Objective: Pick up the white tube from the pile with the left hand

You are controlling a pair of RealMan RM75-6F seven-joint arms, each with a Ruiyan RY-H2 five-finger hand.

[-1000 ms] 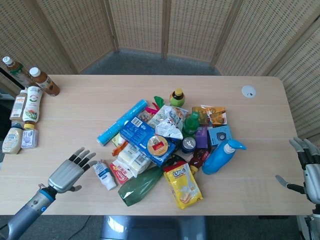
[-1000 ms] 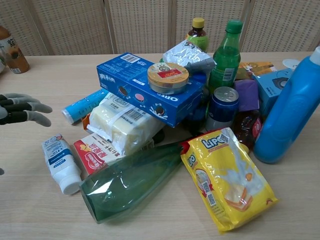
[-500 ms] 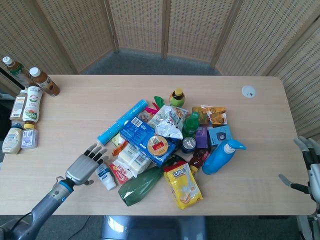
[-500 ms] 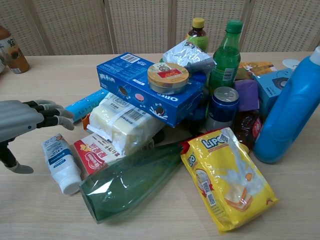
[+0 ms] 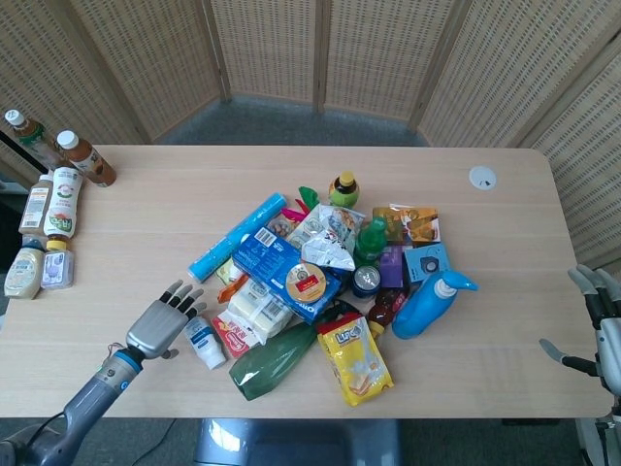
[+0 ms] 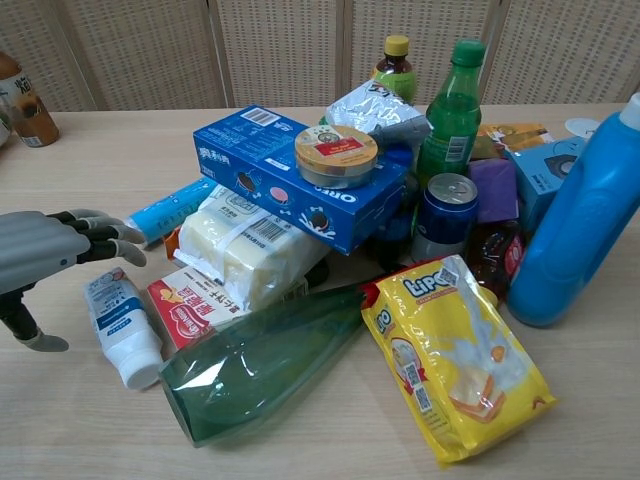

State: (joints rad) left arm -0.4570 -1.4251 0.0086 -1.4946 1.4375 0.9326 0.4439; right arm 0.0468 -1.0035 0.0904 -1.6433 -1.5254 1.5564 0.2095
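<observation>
The white tube (image 5: pixel 203 341) (image 6: pixel 122 326) with a blue label and white cap lies flat on the table at the pile's left edge, beside a red snack pack (image 6: pixel 186 307). My left hand (image 5: pixel 162 322) (image 6: pixel 40 255) hovers just left of and above the tube's upper end, fingers spread and holding nothing; its thumb (image 6: pixel 35 341) hangs low beside the tube. My right hand (image 5: pixel 598 322) shows at the far right edge of the head view, away from the pile, fingers apart and empty.
The pile holds a green cone-shaped plastic piece (image 6: pixel 262 366), a cream packet (image 6: pixel 243 248), a blue Oreo box (image 6: pixel 290 178), a yellow Lipo bag (image 6: pixel 459 358), a blue bottle (image 6: pixel 582 222) and a blue roll (image 5: pixel 236 237). Several bottles (image 5: pixel 53 209) line the table's left edge.
My left hand moved right from open table to the tube's left side, then sank slightly. The tube has not moved. The right hand barely shifted.
</observation>
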